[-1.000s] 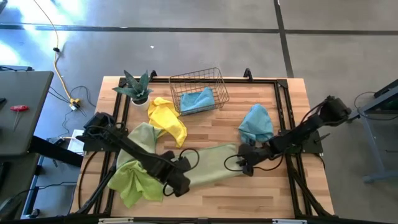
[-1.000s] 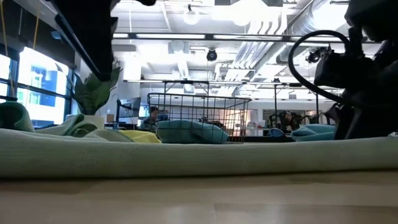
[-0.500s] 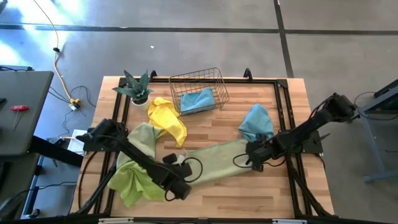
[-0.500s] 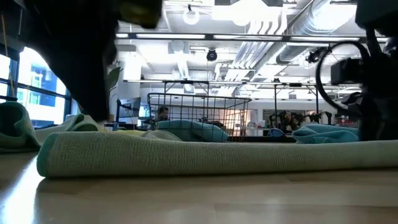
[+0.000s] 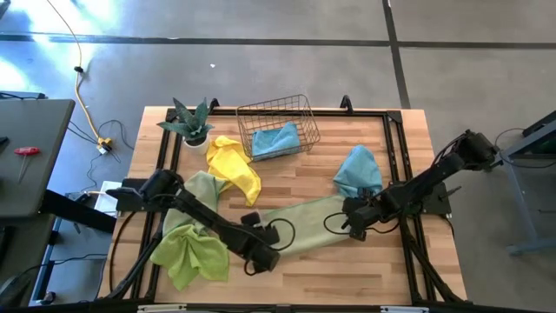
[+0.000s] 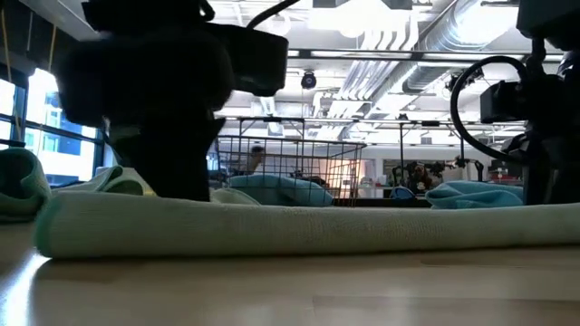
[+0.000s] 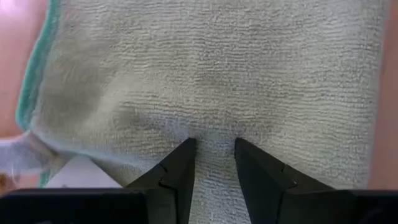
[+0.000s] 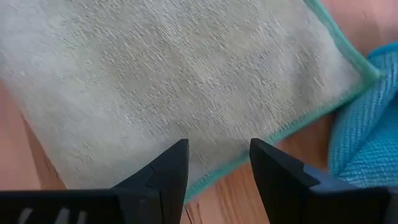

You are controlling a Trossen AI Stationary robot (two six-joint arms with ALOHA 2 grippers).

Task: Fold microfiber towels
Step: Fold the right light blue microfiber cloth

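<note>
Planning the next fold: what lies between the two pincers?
In the high view, only the pale sage towel spans from the left pincer to the right pincer.

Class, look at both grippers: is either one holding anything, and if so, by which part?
Both are on the pale green towel stretched between them. The left gripper is part open over its surface near one end; the right gripper is at the opposite edge, but whether it is gripping cannot be told.

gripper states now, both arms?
Left gripper: part open over the sage towel.
Right gripper: open over that towel's other end, holding nothing.
</note>
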